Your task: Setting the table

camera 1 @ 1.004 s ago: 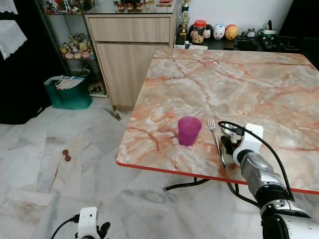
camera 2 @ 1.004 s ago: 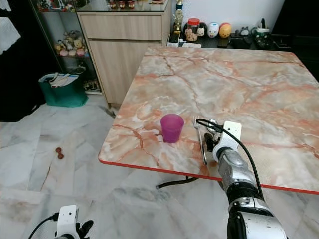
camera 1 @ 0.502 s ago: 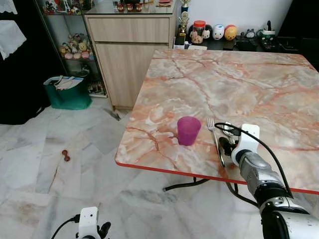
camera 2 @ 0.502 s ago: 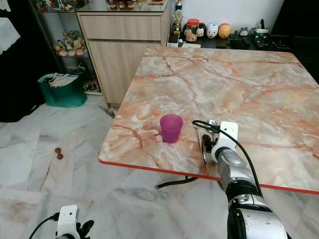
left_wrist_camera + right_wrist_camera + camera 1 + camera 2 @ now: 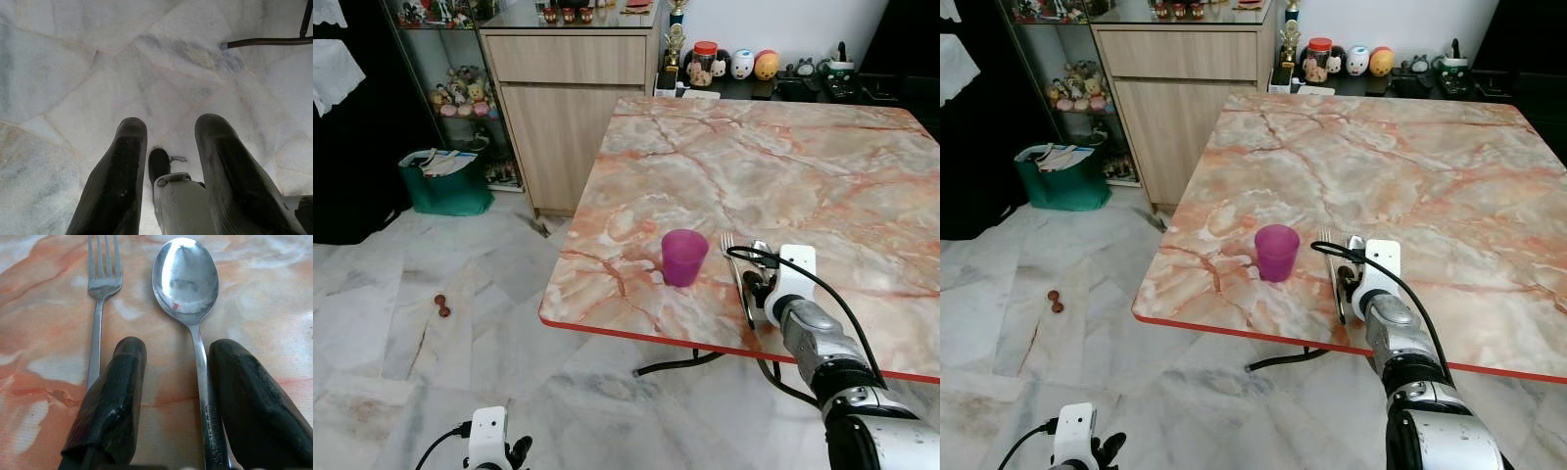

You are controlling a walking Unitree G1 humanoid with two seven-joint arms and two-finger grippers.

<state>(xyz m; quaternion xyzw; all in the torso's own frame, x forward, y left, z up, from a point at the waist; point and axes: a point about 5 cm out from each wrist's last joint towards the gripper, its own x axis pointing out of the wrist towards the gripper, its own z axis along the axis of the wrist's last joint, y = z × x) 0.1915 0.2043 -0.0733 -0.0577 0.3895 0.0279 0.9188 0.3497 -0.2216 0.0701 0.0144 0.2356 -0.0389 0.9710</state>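
We have our right gripper [image 5: 173, 396] low over the near edge of the marble surface [image 5: 822, 166], its two black fingers [image 5: 113, 396] spread apart and grasping nothing. A spoon [image 5: 188, 289] lies flat on the marble with its handle running between those fingers, close against one of them, and its bowl pointing away toward the middle of the surface. A fork [image 5: 100, 289] lies just beside the spoon, roughly parallel to it, tines pointing the same way, its handle passing outside our other finger. From our head we see the fork [image 5: 734, 264] to the right of a purple cup [image 5: 684, 257], which stands upright near the surface's front left corner, close to the cutlery but not touching it. Our left gripper [image 5: 168, 161] hangs idle high above the pale marble floor [image 5: 431, 352], its fingers parted and empty, a thin dark metal leg [image 5: 266, 42] crossing the tiles beyond it.
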